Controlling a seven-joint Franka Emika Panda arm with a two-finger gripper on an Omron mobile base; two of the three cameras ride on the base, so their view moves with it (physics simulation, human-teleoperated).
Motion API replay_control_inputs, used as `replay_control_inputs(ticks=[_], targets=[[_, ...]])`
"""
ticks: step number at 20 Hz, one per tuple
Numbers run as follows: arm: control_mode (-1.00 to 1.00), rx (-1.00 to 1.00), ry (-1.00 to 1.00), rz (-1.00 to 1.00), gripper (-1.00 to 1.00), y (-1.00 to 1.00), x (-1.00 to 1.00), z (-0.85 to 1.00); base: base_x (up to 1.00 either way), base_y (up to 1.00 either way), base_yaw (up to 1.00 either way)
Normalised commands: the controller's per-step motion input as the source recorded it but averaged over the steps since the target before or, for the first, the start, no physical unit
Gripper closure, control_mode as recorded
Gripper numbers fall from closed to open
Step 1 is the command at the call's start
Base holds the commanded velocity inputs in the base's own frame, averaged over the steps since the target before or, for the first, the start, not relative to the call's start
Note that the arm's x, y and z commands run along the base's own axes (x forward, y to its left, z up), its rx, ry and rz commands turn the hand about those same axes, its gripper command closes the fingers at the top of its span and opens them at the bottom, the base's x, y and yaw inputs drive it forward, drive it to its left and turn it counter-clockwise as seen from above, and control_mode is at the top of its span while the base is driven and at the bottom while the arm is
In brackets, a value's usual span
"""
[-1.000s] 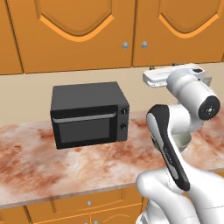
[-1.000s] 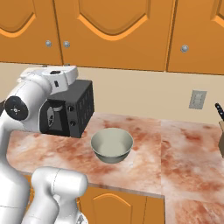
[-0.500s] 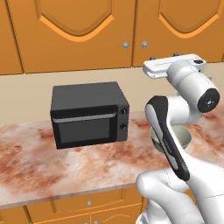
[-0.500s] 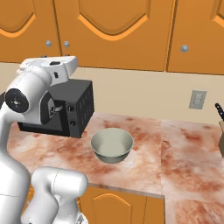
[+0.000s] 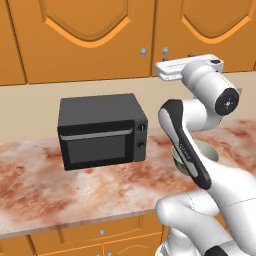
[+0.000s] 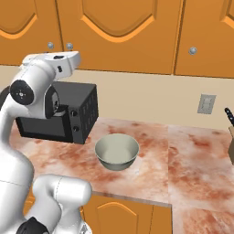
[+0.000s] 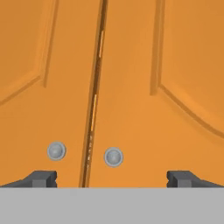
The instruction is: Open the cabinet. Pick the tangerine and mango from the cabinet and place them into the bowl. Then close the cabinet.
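The cabinet (image 5: 100, 35) is an orange wall cupboard above the counter, both doors shut. In the hand view its two round silver knobs (image 7: 56, 151) (image 7: 113, 156) sit either side of the door seam, close in front of me. My gripper (image 7: 112, 179) is open, its dark fingertips (image 7: 41, 178) spread wide with nothing between them. From the base views the white hand (image 5: 175, 70) (image 6: 64, 61) hovers just below the knobs (image 5: 165, 50). The pale grey-green bowl (image 6: 117, 151) stands on the counter right of the microwave, half hidden by my arm in the left base view (image 5: 212, 152). Tangerine and mango are hidden behind the doors.
A black microwave (image 5: 102, 131) (image 6: 75, 114) stands on the marbled counter (image 6: 183, 155) under the cabinet. A wall outlet (image 6: 206, 103) and a knife block (image 6: 231, 139) are at the far right. Another cupboard door with a knob (image 6: 193, 50) hangs to the right.
My hand has risen from beside the microwave's top toward the cabinet knobs. The doors stay shut and the bowl has not moved.
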Motion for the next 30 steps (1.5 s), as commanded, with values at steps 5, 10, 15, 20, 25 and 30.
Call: replay_control_inputs(ticks=[5, 10, 15, 20, 25, 30], targets=[[-1.0, 0.0, 0.02, 0.0, -1.0, 0.01, 0.36, 0.0, 0.0, 0.0, 0.0], [-1.0, 0.0, 0.03, 0.0, -1.0, 0.0, 0.29, -0.01, 0.0, 0.0, 0.0], [-1.0, 0.0, 0.0, 0.0, -1.0, 0.0, 0.32, 0.0, 0.0, 0.0, 0.0], [-1.0, 0.0, 0.01, 0.0, -1.0, 0.0, 0.42, 0.0, 0.0, 0.0, 0.0], [-1.0, 0.0, 0.02, 0.0, -1.0, 0.0, 0.6, -0.05, 0.0, 0.0, 0.0], [-1.0, 0.0, 0.05, 0.0, -1.0, 0.01, 0.8, -0.21, 0.0, 0.0, 0.0]])
